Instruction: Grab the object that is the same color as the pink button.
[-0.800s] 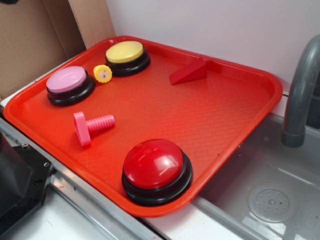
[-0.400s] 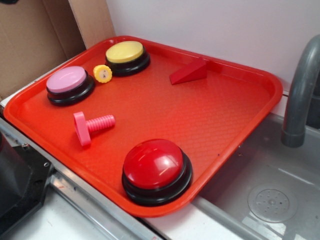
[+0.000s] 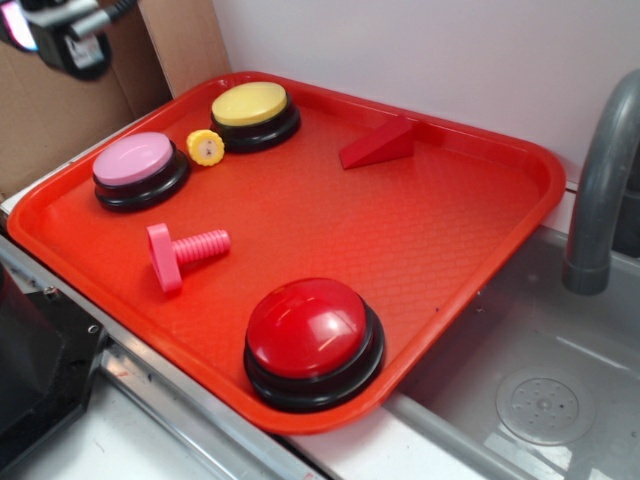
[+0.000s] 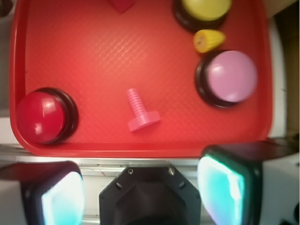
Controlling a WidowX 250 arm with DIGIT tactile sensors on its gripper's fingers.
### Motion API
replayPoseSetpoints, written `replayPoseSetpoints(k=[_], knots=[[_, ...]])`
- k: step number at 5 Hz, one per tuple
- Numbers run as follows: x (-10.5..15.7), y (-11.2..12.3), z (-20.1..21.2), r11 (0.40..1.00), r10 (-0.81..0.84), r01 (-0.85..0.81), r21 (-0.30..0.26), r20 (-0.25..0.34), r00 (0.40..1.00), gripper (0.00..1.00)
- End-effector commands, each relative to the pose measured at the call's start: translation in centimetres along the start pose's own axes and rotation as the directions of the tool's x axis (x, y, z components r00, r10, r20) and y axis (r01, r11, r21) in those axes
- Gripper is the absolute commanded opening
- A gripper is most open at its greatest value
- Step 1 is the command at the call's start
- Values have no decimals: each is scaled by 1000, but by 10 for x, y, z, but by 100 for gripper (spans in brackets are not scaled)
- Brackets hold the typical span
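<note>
Exterior view: gripper [image 3: 62,38] sits high at the top-left corner, above the cardboard [image 3: 50,110] and outside the red tray [image 3: 420,240] — only partly in frame, so I cannot tell from here how its fingers stand. Pink bolt [image 3: 180,254] lies on its side in the tray's left half, head toward the near rim, between the pink button [image 3: 138,168] and the large red dome button [image 3: 312,340], touching neither. Yellow nut [image 3: 205,147] sits between the pink button and the yellow button [image 3: 252,113]. Red wedge [image 3: 377,144] near the far rim. Tray rests at a sink [image 3: 530,390] edge; grey faucet [image 3: 600,180] at right, white wall behind.

Wrist view: both fingers [image 4: 225,185] spread wide apart, nothing between them — held off the tray's near rim. Bolt [image 4: 139,112] lies ahead, roughly centred between the fingers. No readable writing in either view.
</note>
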State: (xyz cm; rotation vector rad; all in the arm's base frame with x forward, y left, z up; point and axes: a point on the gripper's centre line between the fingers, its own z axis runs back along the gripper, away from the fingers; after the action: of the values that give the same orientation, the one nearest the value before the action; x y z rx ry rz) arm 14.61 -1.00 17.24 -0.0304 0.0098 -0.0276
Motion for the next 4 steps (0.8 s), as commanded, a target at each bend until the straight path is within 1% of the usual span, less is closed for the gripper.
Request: replayPoseSetpoints(k=[1, 2, 3, 4], knots=[[29, 9, -64, 998, -57, 56, 23, 6, 998, 100], [34, 9, -90, 997, -68, 69, 28, -11, 998, 100], [38, 10, -116, 996, -76, 78, 35, -42, 996, 100], [36, 6, -138, 997, -71, 72, 14, -78, 994, 100]])
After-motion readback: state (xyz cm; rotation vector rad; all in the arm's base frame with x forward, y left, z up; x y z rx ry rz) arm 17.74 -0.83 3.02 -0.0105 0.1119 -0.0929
